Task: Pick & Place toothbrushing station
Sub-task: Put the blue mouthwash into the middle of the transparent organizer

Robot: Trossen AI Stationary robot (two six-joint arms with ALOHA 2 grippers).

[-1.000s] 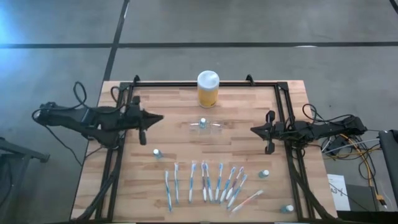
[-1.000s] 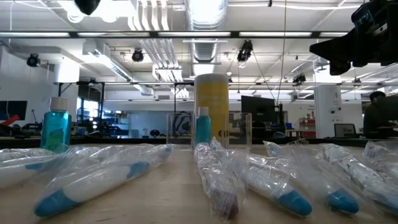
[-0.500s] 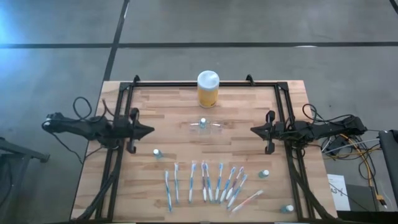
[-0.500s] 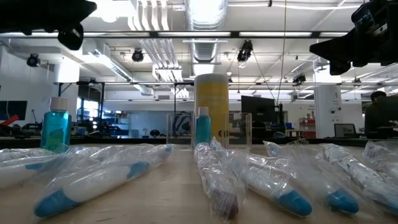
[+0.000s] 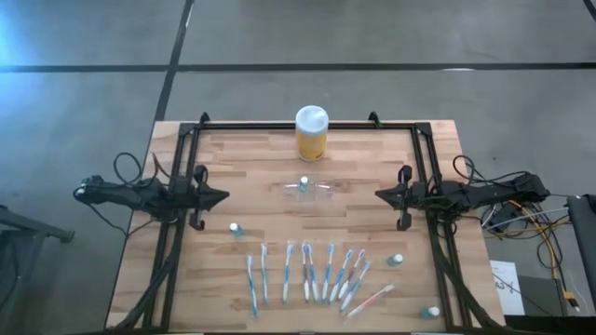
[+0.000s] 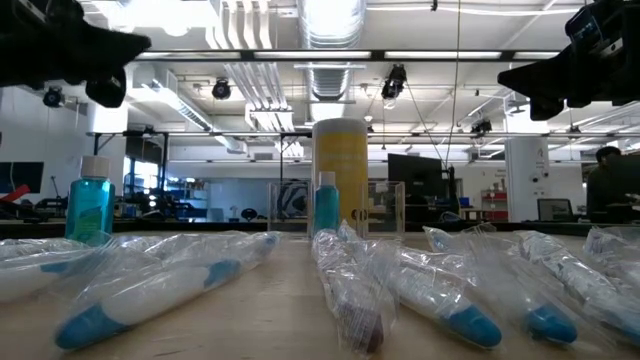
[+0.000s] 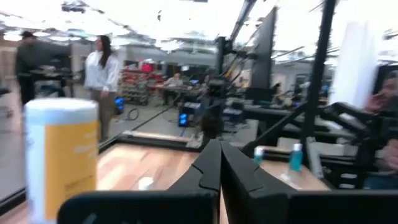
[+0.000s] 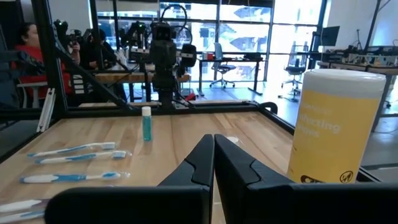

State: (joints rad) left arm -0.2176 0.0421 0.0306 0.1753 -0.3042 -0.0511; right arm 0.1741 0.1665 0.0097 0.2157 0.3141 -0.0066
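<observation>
The toothbrushing station (image 5: 308, 190) is a small clear plastic holder standing on the wooden table's middle, with a small blue bottle (image 5: 304, 182) in or at it. In the low view the station (image 6: 335, 208) stands in front of the yellow jar. My left gripper (image 5: 224, 195) is shut and empty above the table's left side, pointing right; its wrist view shows the shut fingers (image 7: 219, 152). My right gripper (image 5: 379, 194) is shut and empty above the right side, pointing left, and also shows in its wrist view (image 8: 214, 144). Both are well apart from the station.
A yellow jar with a white lid (image 5: 311, 133) stands at the far edge. A row of bagged toothbrushes (image 5: 312, 274) lies near the front edge. Small blue bottles stand at the left (image 5: 236, 228) and right (image 5: 397, 261), (image 5: 430, 312). Black frame rails (image 5: 186, 167) border the table.
My left gripper has drawn back toward the table's left edge and a little toward the near edge, and has come down lower. It stays shut. My right arm and the things on the table have kept still.
</observation>
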